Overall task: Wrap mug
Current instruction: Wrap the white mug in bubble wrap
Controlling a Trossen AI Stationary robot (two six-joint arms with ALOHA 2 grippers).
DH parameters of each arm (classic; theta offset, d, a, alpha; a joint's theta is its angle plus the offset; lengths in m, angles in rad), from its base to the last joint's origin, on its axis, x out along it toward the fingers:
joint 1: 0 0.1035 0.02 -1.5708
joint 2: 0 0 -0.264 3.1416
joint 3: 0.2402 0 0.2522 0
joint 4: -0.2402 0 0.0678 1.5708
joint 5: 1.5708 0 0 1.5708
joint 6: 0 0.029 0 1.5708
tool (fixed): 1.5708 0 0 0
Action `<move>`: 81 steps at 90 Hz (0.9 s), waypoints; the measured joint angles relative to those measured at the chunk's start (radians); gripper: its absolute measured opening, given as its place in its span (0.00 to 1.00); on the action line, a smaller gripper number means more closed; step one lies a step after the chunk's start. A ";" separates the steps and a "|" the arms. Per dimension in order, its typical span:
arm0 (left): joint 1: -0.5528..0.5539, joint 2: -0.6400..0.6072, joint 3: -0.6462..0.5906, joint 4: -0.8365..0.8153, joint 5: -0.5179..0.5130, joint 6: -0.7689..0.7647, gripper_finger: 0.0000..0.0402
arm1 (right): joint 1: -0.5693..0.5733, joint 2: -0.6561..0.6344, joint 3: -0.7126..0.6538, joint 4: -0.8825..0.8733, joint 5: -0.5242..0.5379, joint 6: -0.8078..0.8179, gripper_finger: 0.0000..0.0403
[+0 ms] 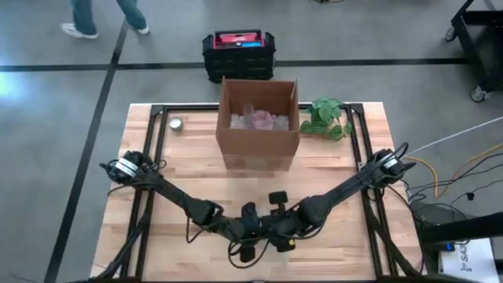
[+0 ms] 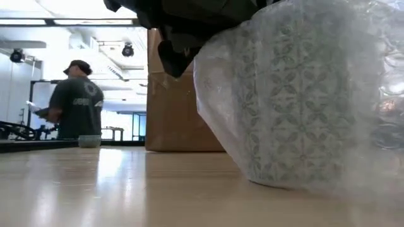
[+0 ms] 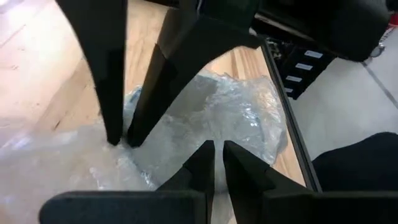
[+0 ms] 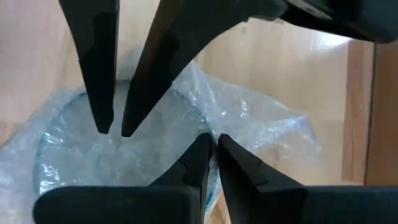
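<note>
Bench point(image 1: 189, 173) of pale wood carries cardboard box point(image 1: 258, 123) and plant point(image 1: 327, 118), right pincer pinching bubble wrap point(image 2: 328, 94) around patterned mug point(image 2: 297, 120).

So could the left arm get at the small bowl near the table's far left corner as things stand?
Probably yes: the small bowl sits alone on bare wood, nothing beside it. And the left gripper is slightly open at the wrapped mug and has nothing to let go of.

Bright even indoor light, ceiling lamps point(image 2: 128, 49) glaring in low view, near bubble wrap point(image 2: 303, 94) blurred, wrist views soft
</note>
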 joint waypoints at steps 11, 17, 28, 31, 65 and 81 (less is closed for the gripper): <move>0.001 0.000 0.001 0.000 0.001 0.000 0.06 | 0.009 -0.004 0.007 -0.005 0.023 -0.001 0.05; 0.001 0.000 0.001 0.000 0.001 0.000 0.06 | 0.010 -0.014 0.009 -0.005 0.032 -0.001 0.05; 0.001 0.000 0.001 0.001 0.001 0.000 0.06 | 0.010 -0.025 0.019 -0.014 0.031 -0.001 0.05; 0.001 0.000 0.001 0.001 0.001 0.000 0.06 | 0.010 -0.028 0.020 -0.014 0.030 -0.001 0.05; 0.001 0.000 0.001 0.002 0.001 0.000 0.06 | 0.027 -0.048 0.019 -0.027 0.024 0.006 0.05; 0.001 0.000 0.001 0.002 0.001 0.000 0.06 | 0.028 -0.062 0.020 -0.036 0.027 0.006 0.05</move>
